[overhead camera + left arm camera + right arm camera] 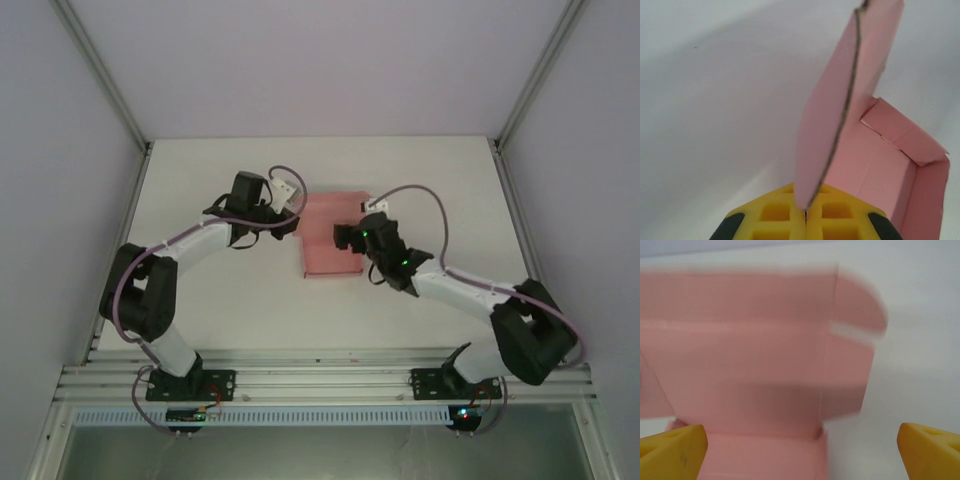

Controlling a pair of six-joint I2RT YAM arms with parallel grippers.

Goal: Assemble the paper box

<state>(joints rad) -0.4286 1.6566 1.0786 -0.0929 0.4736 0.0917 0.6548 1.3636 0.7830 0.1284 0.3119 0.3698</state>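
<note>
Pink thin-card paper box (328, 250), half-folded, creased walls up, sits mid-desk (250, 310). Left end effector (805, 216) pinches its upright flap; right end effector (800, 442) gapes wide beside it.

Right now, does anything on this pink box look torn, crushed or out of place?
Nothing stands out. The box sits half folded on the table, no tears visible. Its upright flap bows slightly where the left claw pinches it, which looks like normal flex. The right claw is open, holding nothing.
</note>
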